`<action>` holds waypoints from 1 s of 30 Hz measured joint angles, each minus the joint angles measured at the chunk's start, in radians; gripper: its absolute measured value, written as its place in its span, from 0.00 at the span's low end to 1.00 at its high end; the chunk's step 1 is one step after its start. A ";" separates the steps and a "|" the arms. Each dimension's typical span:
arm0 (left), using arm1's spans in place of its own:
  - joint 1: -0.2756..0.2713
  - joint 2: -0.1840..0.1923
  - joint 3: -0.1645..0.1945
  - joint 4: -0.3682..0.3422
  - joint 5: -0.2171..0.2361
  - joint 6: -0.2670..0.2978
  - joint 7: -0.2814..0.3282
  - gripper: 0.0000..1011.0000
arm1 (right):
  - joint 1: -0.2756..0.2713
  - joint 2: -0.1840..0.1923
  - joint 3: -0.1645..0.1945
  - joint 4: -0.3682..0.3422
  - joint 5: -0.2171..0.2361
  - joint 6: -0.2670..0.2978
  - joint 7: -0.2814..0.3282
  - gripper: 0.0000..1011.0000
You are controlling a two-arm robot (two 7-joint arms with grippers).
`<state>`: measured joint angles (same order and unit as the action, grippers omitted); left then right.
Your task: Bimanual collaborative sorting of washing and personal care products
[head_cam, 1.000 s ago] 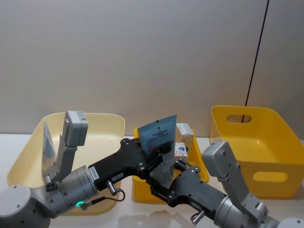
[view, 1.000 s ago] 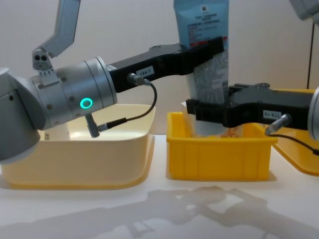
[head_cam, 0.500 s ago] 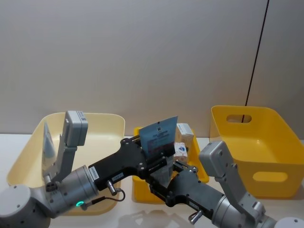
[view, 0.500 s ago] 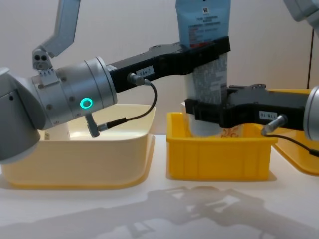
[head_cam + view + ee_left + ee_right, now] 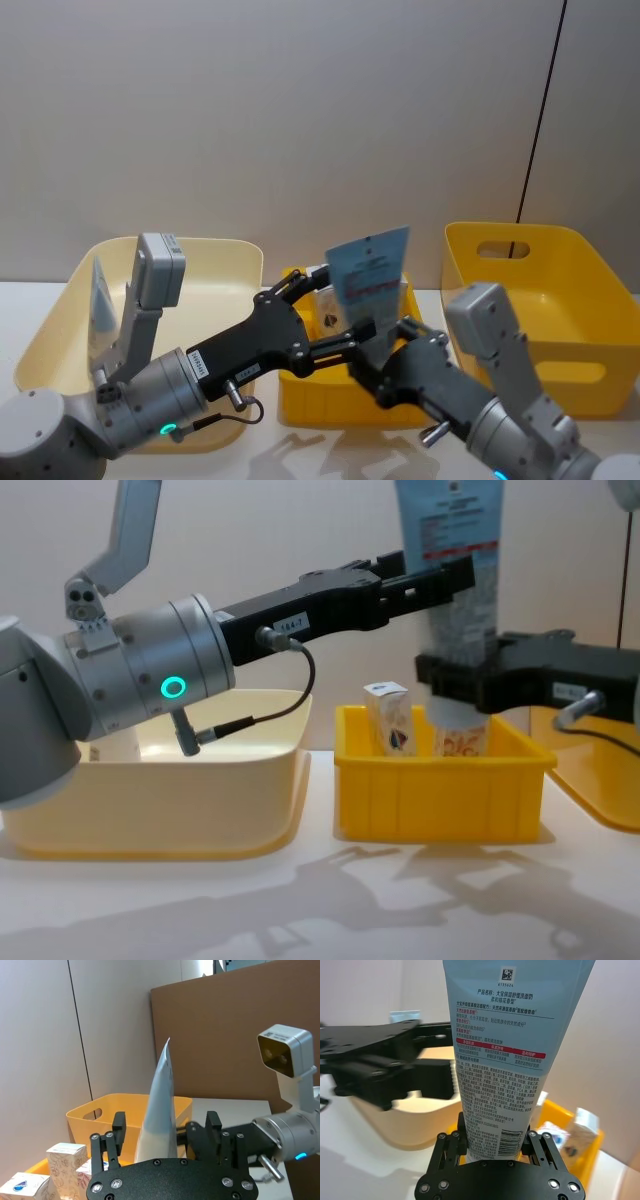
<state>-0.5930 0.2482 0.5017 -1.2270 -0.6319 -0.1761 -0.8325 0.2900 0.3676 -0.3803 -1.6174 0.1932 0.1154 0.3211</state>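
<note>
My right gripper (image 5: 385, 355) is shut on the lower part of a tall pale blue squeeze tube (image 5: 368, 275) and holds it upright above the small yellow bin (image 5: 300, 400). In the right wrist view its fingers (image 5: 461, 1136) clamp the tube (image 5: 512, 1060). My left gripper (image 5: 318, 318) is open beside the tube. Its fingers (image 5: 118, 1131) stand wide on either side of the tube (image 5: 160, 1110) without touching it. Small white cartons (image 5: 392, 715) stand in the small bin (image 5: 440, 790). Another pale tube (image 5: 98, 298) leans in the cream bin (image 5: 225, 262).
A large yellow bin (image 5: 545, 300) stands at the right, near my right arm. The cream bin (image 5: 200, 800) sits at the left, under my left arm. White table (image 5: 320, 910) lies in front of the bins, and a wall is close behind them.
My left gripper has opened and let go of the tube. My right gripper has carried the tube to the right, away from the left fingers, uncovering a carton in the small bin.
</note>
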 joint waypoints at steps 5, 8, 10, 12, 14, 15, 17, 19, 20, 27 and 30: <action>0.000 0.000 0.000 0.000 0.000 0.000 0.000 0.99 | -0.003 -0.002 0.026 0.000 -0.018 -0.014 -0.040 0.55; 0.000 0.000 0.000 0.000 0.000 0.000 0.000 0.99 | -0.003 -0.004 0.045 0.001 -0.031 -0.027 -0.068 0.55; 0.000 0.000 0.000 0.000 0.000 0.000 0.000 0.99 | -0.003 -0.006 0.059 0.004 -0.041 -0.039 -0.091 0.55; 0.000 0.000 0.000 0.000 0.000 0.000 0.000 0.99 | -0.003 -0.008 0.069 0.006 -0.048 -0.047 -0.105 0.55; 0.000 0.000 0.000 0.000 0.000 0.000 0.000 0.99 | 0.000 -0.010 0.085 0.009 -0.057 -0.059 -0.126 0.55; 0.000 0.000 0.000 0.000 0.000 0.000 0.000 0.99 | 0.001 -0.011 0.092 0.010 -0.062 -0.065 -0.136 0.55; 0.000 0.000 0.000 0.000 0.000 0.000 0.000 0.99 | 0.004 -0.014 0.105 0.014 -0.071 -0.077 -0.158 0.55; 0.000 0.000 0.000 0.000 0.000 0.000 0.000 0.99 | 0.007 -0.016 0.117 0.017 -0.079 -0.086 -0.174 0.55; 0.000 0.000 0.000 0.000 0.000 0.000 0.000 0.99 | 0.010 -0.018 0.129 0.020 -0.086 -0.095 -0.190 0.55; 0.000 0.000 0.000 0.000 0.000 0.000 0.000 0.99 | 0.026 -0.025 0.175 0.039 -0.121 -0.129 -0.259 0.55; 0.000 0.000 0.000 0.000 0.000 0.000 0.000 0.99 | 0.033 -0.028 0.195 0.049 -0.136 -0.139 -0.290 0.55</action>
<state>-0.5930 0.2482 0.5017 -1.2269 -0.6320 -0.1760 -0.8324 0.3235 0.3396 -0.1852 -1.5683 0.0575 -0.0237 0.0308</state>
